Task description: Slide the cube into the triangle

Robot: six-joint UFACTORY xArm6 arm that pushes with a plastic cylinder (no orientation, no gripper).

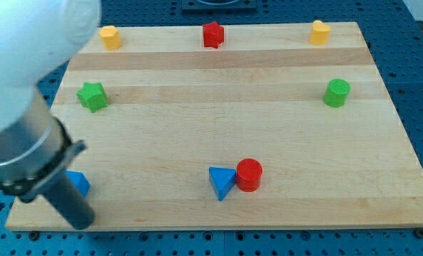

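A blue triangle (222,182) lies near the board's bottom edge, at the middle, touching a red cylinder (249,174) on its right. A second blue block (79,183), likely the cube, sits at the bottom left, mostly hidden behind my rod, so its shape is unclear. My tip (82,220) is moving at the bottom left corner of the board, just below that blue block, close to it; contact cannot be told. The arm's white and grey body fills the view's left.
On the wooden board (268,135) a yellow hexagon (109,36), a red star (212,33) and a yellow block (320,32) stand along the top edge. A green star (92,96) is at the left, a green cylinder (336,93) at the right.
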